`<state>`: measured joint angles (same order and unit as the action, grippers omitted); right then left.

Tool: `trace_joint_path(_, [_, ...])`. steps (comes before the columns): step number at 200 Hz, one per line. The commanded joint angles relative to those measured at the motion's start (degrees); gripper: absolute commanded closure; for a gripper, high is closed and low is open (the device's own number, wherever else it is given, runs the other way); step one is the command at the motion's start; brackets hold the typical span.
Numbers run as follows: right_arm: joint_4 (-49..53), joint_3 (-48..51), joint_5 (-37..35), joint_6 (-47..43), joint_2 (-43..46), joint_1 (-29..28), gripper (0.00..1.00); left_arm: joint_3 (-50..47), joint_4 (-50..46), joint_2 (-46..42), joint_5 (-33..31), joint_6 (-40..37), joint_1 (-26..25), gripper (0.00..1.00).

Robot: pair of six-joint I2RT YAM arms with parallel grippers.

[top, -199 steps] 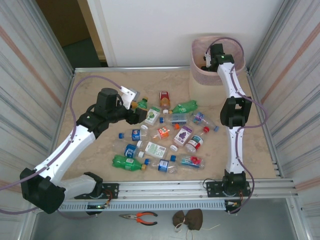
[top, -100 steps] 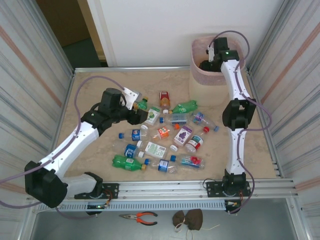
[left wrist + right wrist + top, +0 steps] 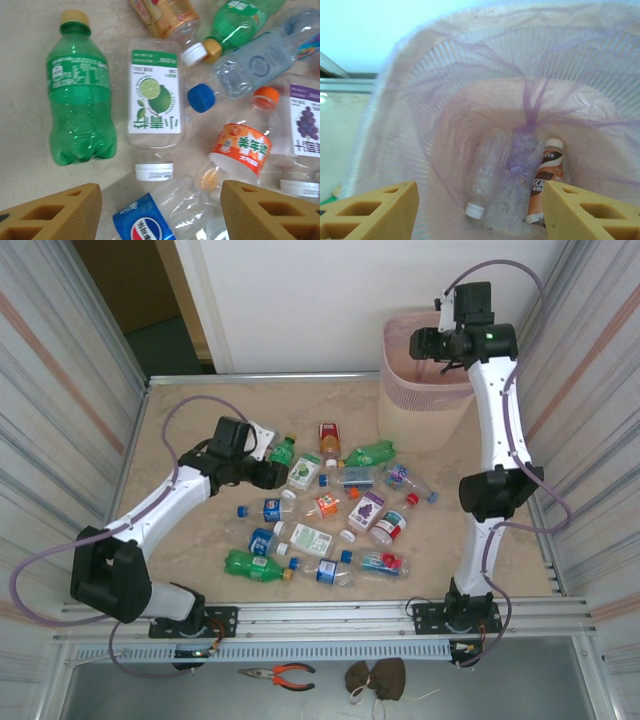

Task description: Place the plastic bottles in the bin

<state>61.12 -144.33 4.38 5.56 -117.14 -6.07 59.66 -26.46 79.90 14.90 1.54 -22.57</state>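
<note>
The left gripper (image 3: 160, 212) is positioned low over the small plastic bottles (image 3: 330, 510) scattered on the beige tabletop (image 3: 190, 410). Its jaws are spread apart and nothing is held between them. A green plastic bottle with a yellow cap (image 3: 80, 100) and a clear bottle with a lime label (image 3: 152, 110) are seen just ahead of its fingers. The right gripper (image 3: 480, 210) is poised above the tall cream-pink plastic bin (image 3: 420, 420), jaws likewise apart and empty. Inside the bin, a clear white-capped bottle (image 3: 487, 175) and a brown-labelled bottle (image 3: 545, 177) are seen lying at the bottom.
</note>
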Motion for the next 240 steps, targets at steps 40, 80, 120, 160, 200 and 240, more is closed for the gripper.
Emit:
trace_joint_path(40, [0.7, 11.1, -0.7, 3.2, 14.4, -2.7, 0.34, 3.9, -2.3, 7.5, 1.2, -1.5, 4.4, 0.35])
trace_joint_path(80, [-3.7, 25.0, -1.2, 4.9, 24.9, -3.6, 0.34, 8.8, -5.3, 14.3, -0.3, -2.8, 4.5, 0.29])
trace_joint_path(120, [-5.5, 33.2, -1.2, 6.0, 31.5, -3.6, 0.33, 13.9, -7.3, 20.8, -3.9, -3.4, 5.0, 0.22])
trace_joint_path(160, [-4.5, 35.3, -2.3, 5.6, 33.9, -3.4, 0.33, 18.7, -8.6, 26.6, -0.4, -4.8, 5.9, 0.17])
trace_joint_path(200, [-4.4, 36.5, -2.3, 5.4, 34.5, -3.3, 0.32, 22.9, -10.1, 32.0, 0.8, -5.1, 6.3, 0.16])
trace_joint_path(240, [-4.8, 38.8, -2.3, 5.2, 34.6, -3.3, 0.32, 24.3, -10.6, 35.3, 2.0, -5.1, 6.7, 0.19])
